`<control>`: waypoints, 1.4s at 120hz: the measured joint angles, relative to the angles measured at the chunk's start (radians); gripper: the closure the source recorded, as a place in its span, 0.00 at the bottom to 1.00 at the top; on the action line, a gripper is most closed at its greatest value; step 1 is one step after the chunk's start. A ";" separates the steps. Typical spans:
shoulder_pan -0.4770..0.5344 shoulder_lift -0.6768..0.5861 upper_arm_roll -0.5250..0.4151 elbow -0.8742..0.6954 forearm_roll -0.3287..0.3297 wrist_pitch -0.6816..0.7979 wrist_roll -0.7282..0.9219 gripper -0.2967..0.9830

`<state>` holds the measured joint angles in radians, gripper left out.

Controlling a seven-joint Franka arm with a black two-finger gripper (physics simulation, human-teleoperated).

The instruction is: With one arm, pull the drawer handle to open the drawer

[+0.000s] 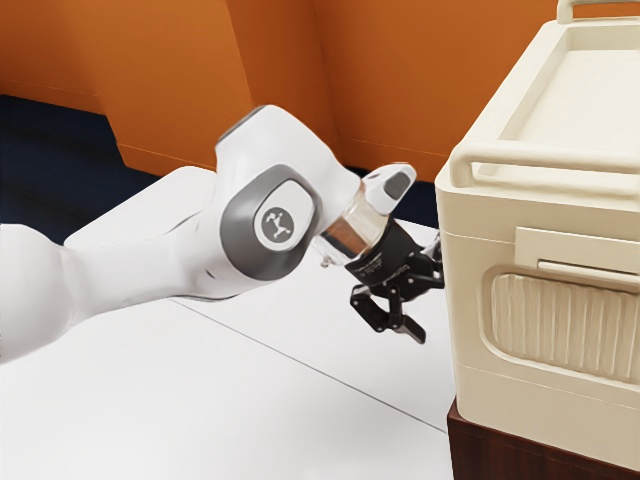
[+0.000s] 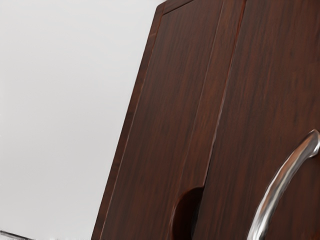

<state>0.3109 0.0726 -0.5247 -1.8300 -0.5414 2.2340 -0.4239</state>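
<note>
With the gripper open and empty, I should first align well with the curved metal handle, close around it firmly, then pull straight and slowly.

Dark, grained wood is seen on the cabinet; glossy, smooth metal is shown by the curved handle.
</note>
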 joint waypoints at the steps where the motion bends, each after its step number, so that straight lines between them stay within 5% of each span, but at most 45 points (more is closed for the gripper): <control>1: 0.000 0.000 0.000 -0.002 0.000 0.000 0.000 0.23; 168: 0.055 -0.051 0.027 -0.085 0.066 -0.047 -0.006 0.23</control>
<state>0.3663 0.0215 -0.4973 -1.9146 -0.4757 2.1866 -0.4303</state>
